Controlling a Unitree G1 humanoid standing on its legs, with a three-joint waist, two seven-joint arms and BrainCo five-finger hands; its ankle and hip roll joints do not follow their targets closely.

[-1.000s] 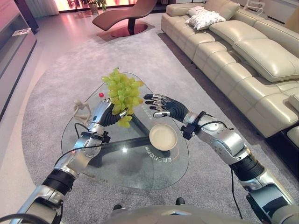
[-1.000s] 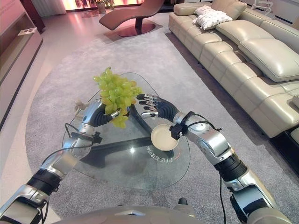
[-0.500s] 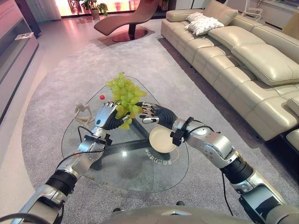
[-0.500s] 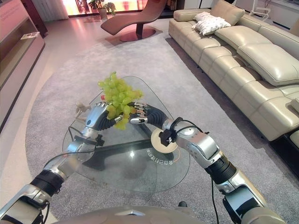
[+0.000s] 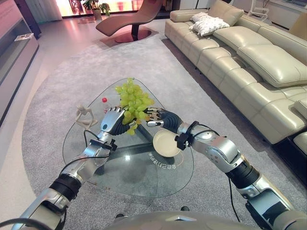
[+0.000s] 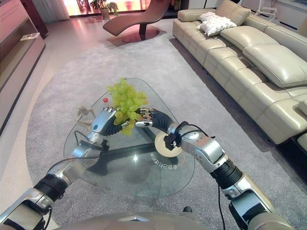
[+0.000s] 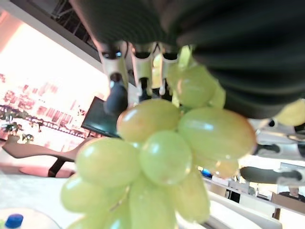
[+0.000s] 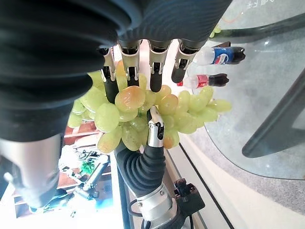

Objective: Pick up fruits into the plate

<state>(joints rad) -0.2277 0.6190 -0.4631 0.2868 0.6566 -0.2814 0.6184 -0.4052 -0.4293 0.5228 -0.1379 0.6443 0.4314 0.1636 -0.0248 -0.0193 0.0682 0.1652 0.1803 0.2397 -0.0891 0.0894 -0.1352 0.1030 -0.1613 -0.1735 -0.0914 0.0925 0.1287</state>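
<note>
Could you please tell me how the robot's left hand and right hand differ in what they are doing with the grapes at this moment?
The left hand has its fingers curled round the bunch of green grapes and holds it above the glass table; the right hand keeps its fingers straight and only reaches to the bunch's side. The left hand is further from the plate; the right hand is well above its far edge. Both meet at the bunch.

The grapes [image 5: 133,99] have smooth, waxy green skins with a soft sheen; the table [image 5: 96,158] has a clear, glossy glass top; the plate [image 5: 166,142] at its 3 o'clock edge looks matt cream; the carpet [image 5: 57,91] beneath is rough grey pile.
</note>
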